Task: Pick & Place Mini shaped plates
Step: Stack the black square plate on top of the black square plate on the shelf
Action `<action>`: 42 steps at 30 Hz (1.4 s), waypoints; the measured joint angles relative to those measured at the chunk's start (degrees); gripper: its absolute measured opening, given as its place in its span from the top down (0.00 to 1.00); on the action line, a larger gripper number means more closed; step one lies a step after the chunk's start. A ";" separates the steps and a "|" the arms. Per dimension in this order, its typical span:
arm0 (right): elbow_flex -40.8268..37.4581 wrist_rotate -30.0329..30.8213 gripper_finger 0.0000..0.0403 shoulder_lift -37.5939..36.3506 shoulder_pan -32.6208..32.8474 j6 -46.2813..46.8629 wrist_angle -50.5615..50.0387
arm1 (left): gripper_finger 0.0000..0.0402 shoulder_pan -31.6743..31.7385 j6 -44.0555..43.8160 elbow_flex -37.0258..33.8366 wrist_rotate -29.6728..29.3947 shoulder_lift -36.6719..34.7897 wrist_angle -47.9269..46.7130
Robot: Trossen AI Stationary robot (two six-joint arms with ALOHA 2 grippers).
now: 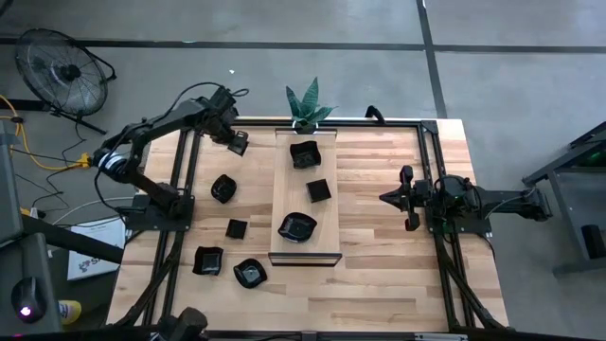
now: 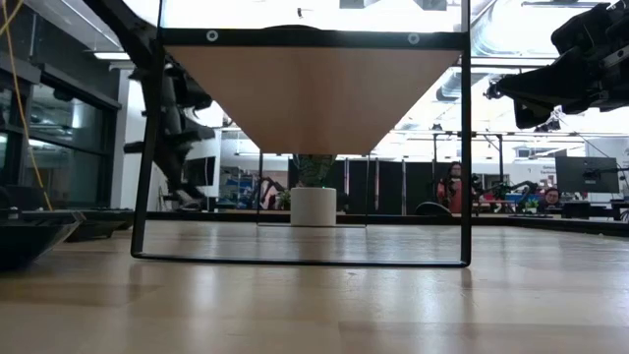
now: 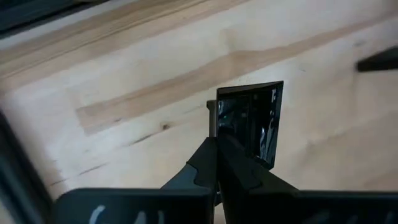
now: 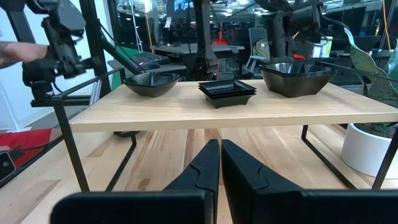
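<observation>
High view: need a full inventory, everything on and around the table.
wooden board: one, pale, raised on a black frame, mid-table
plates on the board: three, black, in a row along it
plates on the table: four, black, left of the board
square plate: one, black, gripped by its rim
plant: one, green, white pot, far edge behind the board
fan: one, black, floor, far left
left gripper: shut on the square plate, far left of the board
right gripper: shut, empty, right of the board
</observation>
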 joint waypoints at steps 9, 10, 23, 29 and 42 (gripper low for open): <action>0.00 0.00 0.97 0.00 -0.01 0.00 -0.01 | 1.00 -0.04 2.31 0.09 4.98 -11.70 -7.79; 0.00 0.00 0.97 0.00 -0.01 0.00 0.00 | 1.00 -0.12 2.32 0.09 6.67 -13.32 -7.53; 0.00 0.00 0.97 -0.01 -0.02 0.00 -0.02 | 1.00 -14.92 -1.35 5.84 15.78 -21.70 -6.42; 0.01 0.00 0.97 -0.01 -0.02 0.00 -0.01 | 1.00 -23.39 -2.37 12.50 15.42 -19.34 -4.97; 0.00 0.00 0.97 -0.01 -0.02 0.00 0.00 | 1.00 -32.76 2.56 26.20 16.88 -6.11 -5.65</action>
